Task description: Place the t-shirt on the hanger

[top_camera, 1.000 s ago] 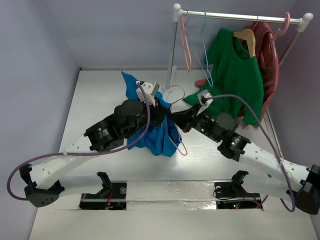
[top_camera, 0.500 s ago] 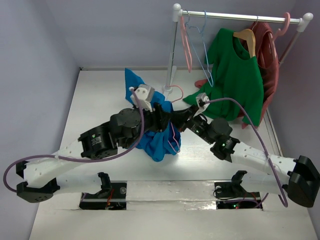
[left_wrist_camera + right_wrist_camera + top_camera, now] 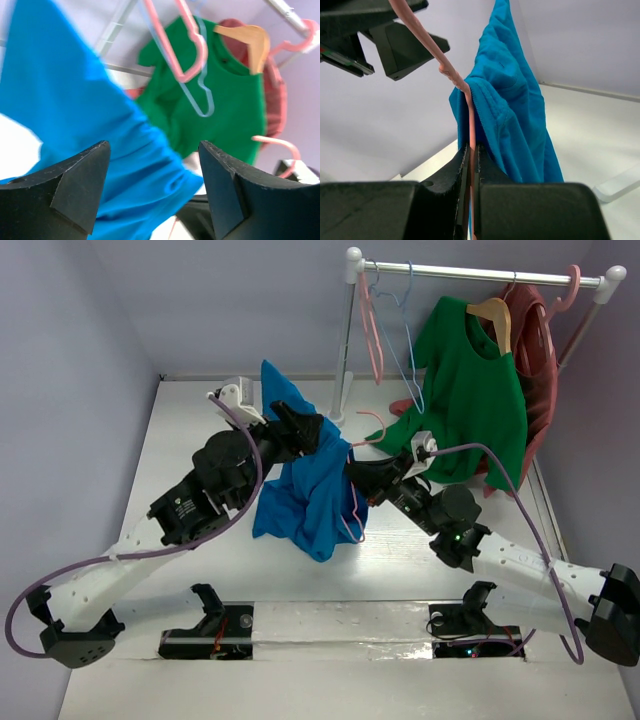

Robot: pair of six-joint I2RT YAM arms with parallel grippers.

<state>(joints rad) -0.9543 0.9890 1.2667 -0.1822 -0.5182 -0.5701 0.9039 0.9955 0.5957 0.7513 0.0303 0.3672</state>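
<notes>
The bright blue t-shirt (image 3: 300,495) hangs crumpled over the middle of the table, draped on the pale-pink wire hanger (image 3: 354,512). The hanger's hook (image 3: 372,421) sticks out to the right of the cloth. My right gripper (image 3: 352,472) is shut on the hanger's wire (image 3: 471,125), right beside the shirt's hem (image 3: 515,115). My left gripper (image 3: 305,427) is by the shirt's top, open. In the left wrist view the t-shirt (image 3: 75,100) lies beyond the spread fingers (image 3: 75,185), and nothing is pinched between them.
A clothes rack (image 3: 480,274) stands at the back right, with its post (image 3: 346,340) just behind the shirt. On it hang a green t-shirt (image 3: 470,390) on a wooden hanger (image 3: 492,315), a dark red garment (image 3: 532,350), a light-blue hanger (image 3: 408,350) and another pink hanger (image 3: 371,335).
My left gripper opened, let go of the blue cloth and moved a little toward the back of the table. The t-shirt now hangs longer from the hanger. The right gripper stayed shut on the wire.
</notes>
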